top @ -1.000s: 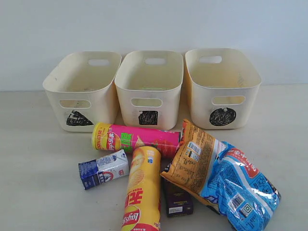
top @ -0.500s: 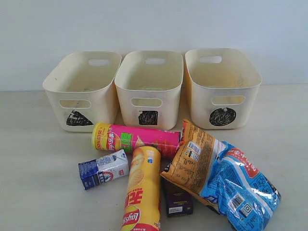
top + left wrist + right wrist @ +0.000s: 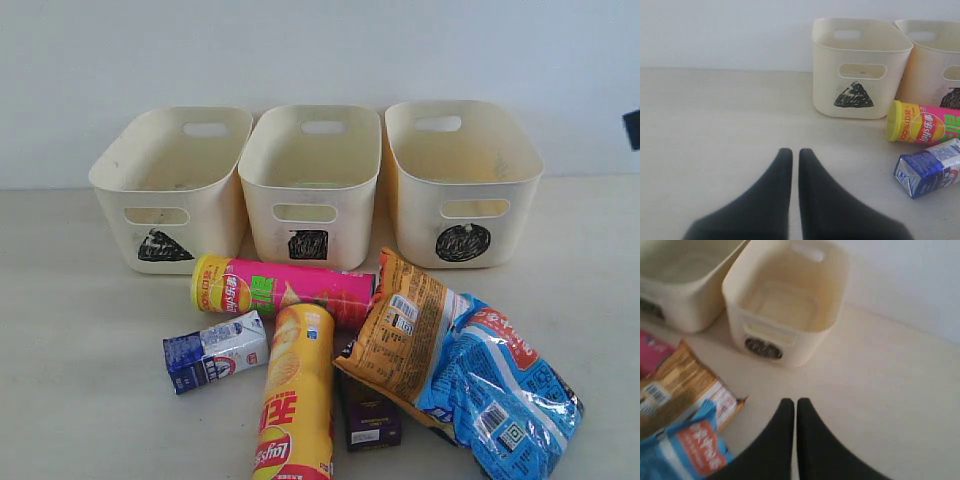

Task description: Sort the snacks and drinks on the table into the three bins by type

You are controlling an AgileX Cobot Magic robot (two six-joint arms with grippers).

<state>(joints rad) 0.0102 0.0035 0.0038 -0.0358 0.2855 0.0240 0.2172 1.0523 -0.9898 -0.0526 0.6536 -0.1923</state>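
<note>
Pink tube [image 3: 285, 290], yellow tube [image 3: 295, 395], orange-brown bag [image 3: 400, 335], blue bag [image 3: 500, 390], blue-white carton [image 3: 215, 350] and dark purple carton [image 3: 368, 420] lie heaped on the bench [image 3: 80, 400], at six o'clock of the three bins [image 3: 310, 190]. Left claw [image 3: 791, 155] and right claw [image 3: 790, 405] are each pressed together, empty.

My worktop [image 3: 80, 400] is matt, pale, faintly wood-grained. The three bins [image 3: 340, 200] are smooth cream plastic. At four o'clock the blue bag [image 3: 500, 390] is crinkly glossy film; the yellow Lay's tube [image 3: 297, 400] shines. My left hand [image 3: 795, 152] and right hand [image 3: 795, 401] look smooth matt black.
</note>
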